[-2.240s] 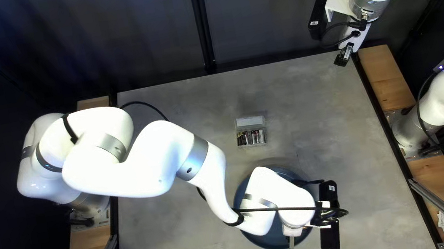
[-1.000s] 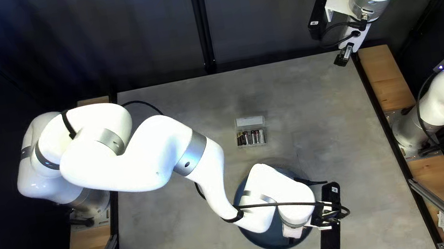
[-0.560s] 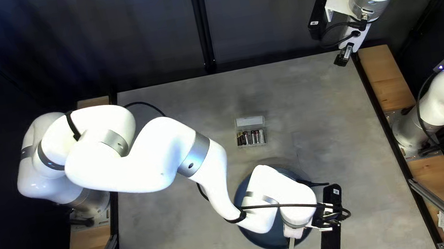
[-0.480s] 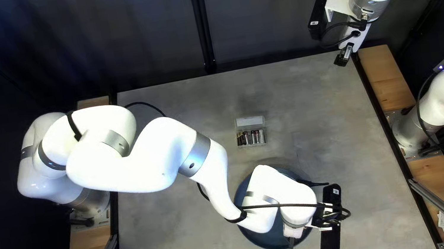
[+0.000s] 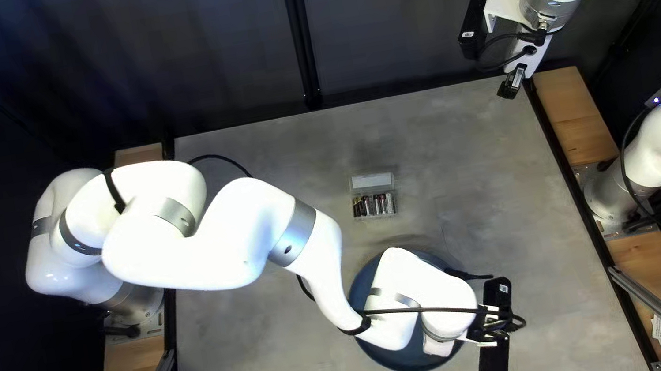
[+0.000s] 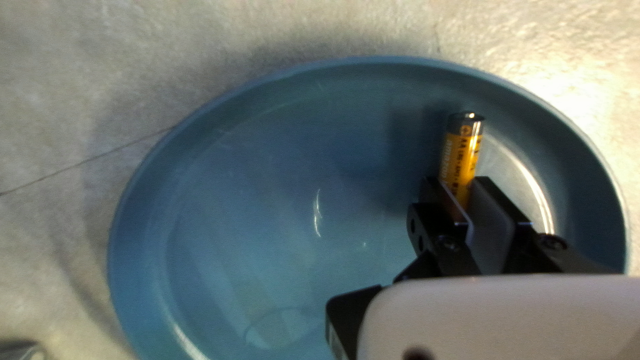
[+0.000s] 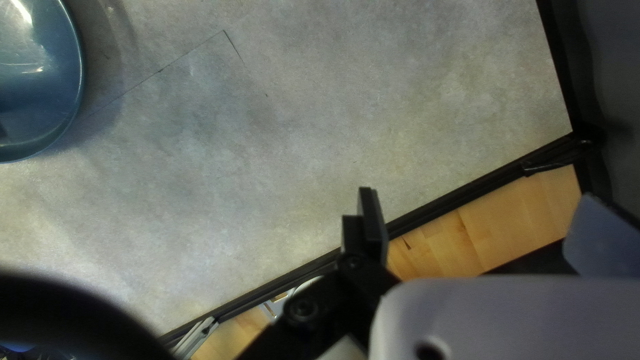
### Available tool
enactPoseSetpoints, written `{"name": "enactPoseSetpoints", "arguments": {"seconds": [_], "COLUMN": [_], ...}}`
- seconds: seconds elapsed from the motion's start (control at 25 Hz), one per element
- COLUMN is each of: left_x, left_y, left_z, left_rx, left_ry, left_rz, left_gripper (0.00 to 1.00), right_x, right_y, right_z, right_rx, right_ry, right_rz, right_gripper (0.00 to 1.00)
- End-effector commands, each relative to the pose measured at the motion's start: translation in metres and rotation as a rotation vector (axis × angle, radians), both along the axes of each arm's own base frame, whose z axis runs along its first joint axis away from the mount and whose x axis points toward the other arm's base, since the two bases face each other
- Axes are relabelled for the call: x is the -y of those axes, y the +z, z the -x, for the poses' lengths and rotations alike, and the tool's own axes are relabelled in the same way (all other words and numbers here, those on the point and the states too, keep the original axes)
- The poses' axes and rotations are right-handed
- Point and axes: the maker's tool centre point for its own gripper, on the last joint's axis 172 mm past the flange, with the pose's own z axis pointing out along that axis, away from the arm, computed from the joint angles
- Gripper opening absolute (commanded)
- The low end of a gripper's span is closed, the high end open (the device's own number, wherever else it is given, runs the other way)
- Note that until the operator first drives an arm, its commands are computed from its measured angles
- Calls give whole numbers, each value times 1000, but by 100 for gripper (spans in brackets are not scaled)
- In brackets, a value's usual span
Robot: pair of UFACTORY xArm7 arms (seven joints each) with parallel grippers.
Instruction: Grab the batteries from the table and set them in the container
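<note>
Sticking out ahead of the left gripper [image 6: 462, 200], a yellow AA battery [image 6: 461, 150] is pinched at its near end between the two black fingers, which have closed in on it from both sides. Most of its length shows past the fingertips, with its metal cap farthest from the gripper. It hangs over the inside of a blue bowl [image 6: 150, 210], close to the bowl's wall; whether its far tip touches the blue surface is hard to judge from the wrist view. The rest of the bowl looks bare, with only a glint on its floor.

From above, the left arm's wrist covers most of the bowl [image 5: 401, 365], which sits near the table's near edge. Well apart from it, toward the middle of the grey table [image 5: 466, 156], lies a clear battery case [image 5: 374, 204] with its lid folded back and a row of batteries inside.

The right gripper [image 5: 512, 82] hangs raised over the table's far right corner, jaws spread wide and holding nothing.
</note>
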Motion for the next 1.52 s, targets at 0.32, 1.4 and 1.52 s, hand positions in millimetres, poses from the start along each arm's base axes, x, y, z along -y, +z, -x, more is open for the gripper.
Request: {"name": "enactPoseSetpoints", "arguments": {"seconds": [0.32, 1.4, 1.52], "left_x": [-47, -128, -137], "left_y": [45, 58, 51], "left_z": [43, 76, 77], "left_rx": [112, -80, -97], "left_ry": [409, 1187, 1305], "left_rz": [-94, -117, -142], "left_gripper": [0, 0, 0], "right_x": [0, 0, 0], "right_y": [0, 0, 0], "right_z": [0, 0, 0], "right_rx": [0, 0, 0], "right_ry": [0, 0, 0], "right_rz": [0, 0, 0], "right_gripper": [100, 100, 100]}}
